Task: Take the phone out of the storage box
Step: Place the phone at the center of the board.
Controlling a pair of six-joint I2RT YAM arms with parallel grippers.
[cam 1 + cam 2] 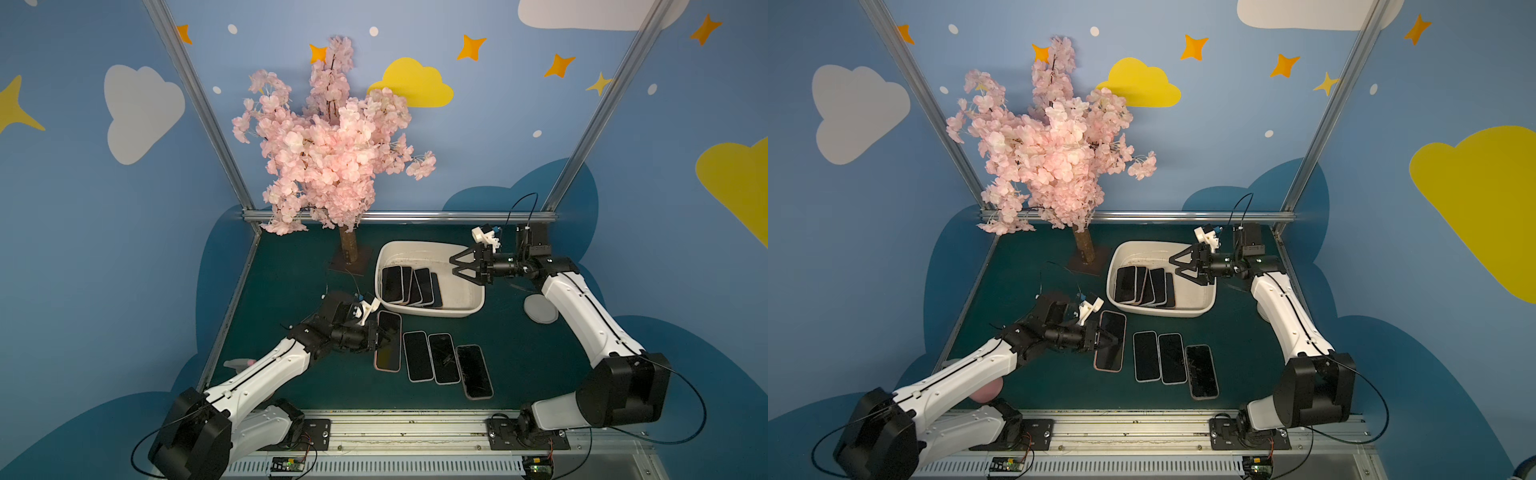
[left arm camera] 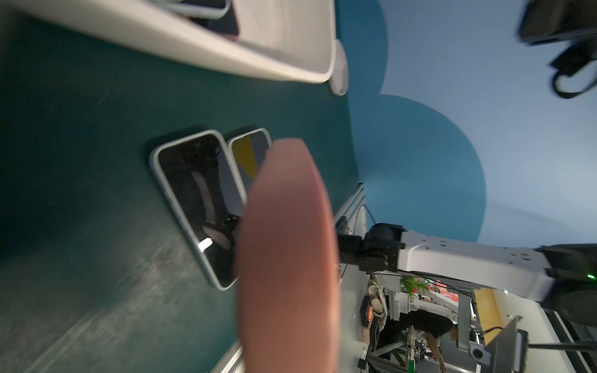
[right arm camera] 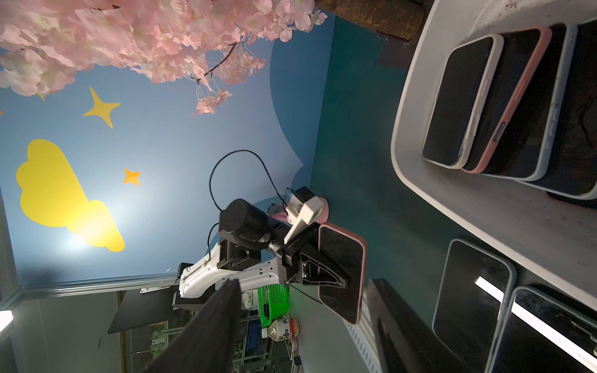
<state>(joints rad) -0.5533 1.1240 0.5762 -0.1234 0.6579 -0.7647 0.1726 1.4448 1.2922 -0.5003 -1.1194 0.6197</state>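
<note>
**RIGHT GRIPPER TO PHONE FAN: APPROACH GEOMETRY**

The storage box point(image 1: 430, 312) is seated on the green mat point(image 1: 291, 332), toward the rear and on the right arm's side. Inside it, a fan of phones point(image 1: 409, 284) is packed against the left end of the box. Each phone is overlapped by its left-hand neighbour, so only the phone nearest the left wall is fully exposed. The long axes of the phones run front to back, parallel to the short sides of the box.

The right gripper point(image 1: 453, 265) is held above the bare right half of the box, with its jaws apart and nothing between them, and is pointed leftward. The fan therefore lies to its left and below it. In both top views the jaw gap is seen to be set front to back, that is, along the phones' length. A wrist turn is judged necessary before a phone can be closed on across its width.

The left gripper point(image 1: 384, 337) is clamped on a pink-cased phone point(image 1: 388, 363) outside the box, just beside its near left corner. That phone is at the left end of a row of 4 phones point(image 1: 444, 358) laid on the mat. Whether the pink-cased phone touches the mat cannot be determined.

The right arm is judged to be the nearer one, and it is unloaded.
</note>
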